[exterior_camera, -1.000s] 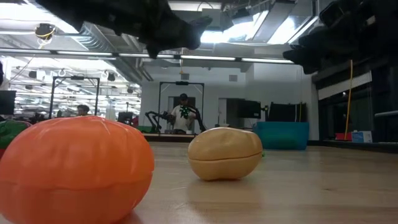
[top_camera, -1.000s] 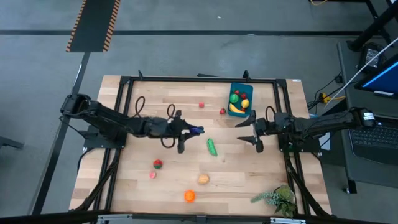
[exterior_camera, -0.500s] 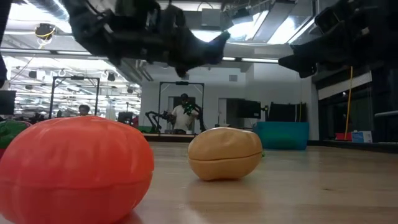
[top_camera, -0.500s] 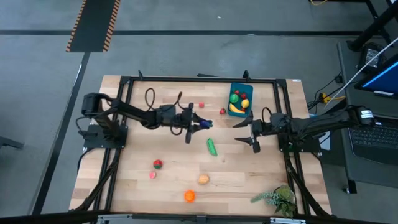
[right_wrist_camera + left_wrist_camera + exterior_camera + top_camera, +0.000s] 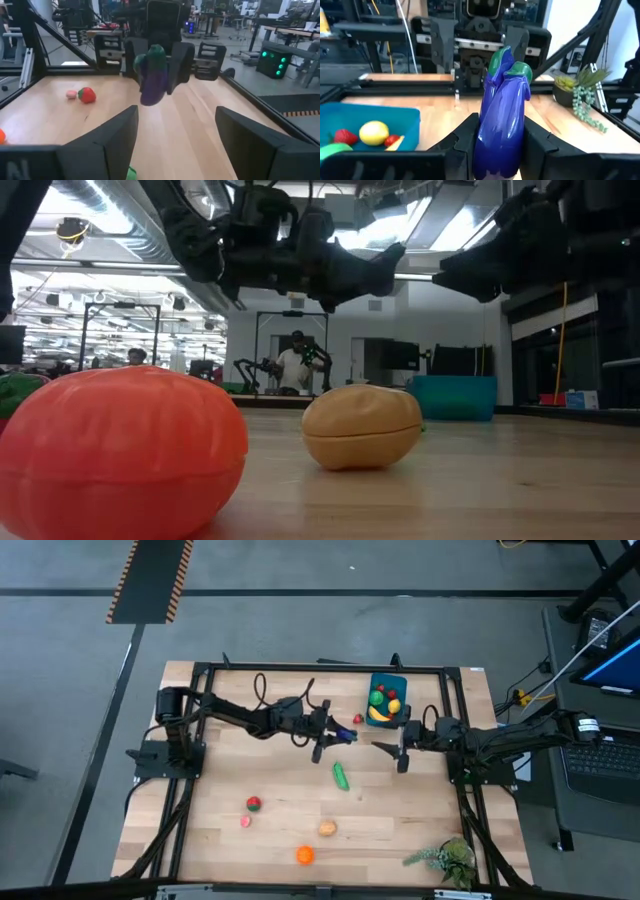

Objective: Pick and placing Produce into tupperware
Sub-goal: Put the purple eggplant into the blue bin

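Note:
My left gripper [image 5: 340, 737] is shut on a purple eggplant [image 5: 502, 115] with a green cap, held above the table's middle, just left of the blue tupperware [image 5: 385, 700]. The tupperware holds a banana, a lemon and other produce. My right gripper [image 5: 392, 747] hangs open and empty, facing the eggplant [image 5: 152, 75] from the right. A green cucumber [image 5: 342, 776] lies on the table below both grippers. A strawberry [image 5: 358, 719] lies beside the tupperware. My left gripper pinches the eggplant's purple body [image 5: 487, 145] between its two fingers [image 5: 465, 142], one on each side. The fingers come level from the table's left and lie along it. The eggplant is lifted clear of the table, its green cap end [image 5: 520, 70] pointing away from the gripper.
A red and green fruit [image 5: 254, 804], a pink piece [image 5: 245, 821], a tan potato [image 5: 327, 828] and an orange fruit [image 5: 305, 855] lie toward the near edge. A leafy sprig [image 5: 445, 858] lies near right. A black frame [image 5: 300, 668] borders the table.
My left gripper has carried the eggplant toward the table's right and far edges, closer to the tupperware, still clear of the table. My right gripper has shifted a little toward the left and far edge, staying open.

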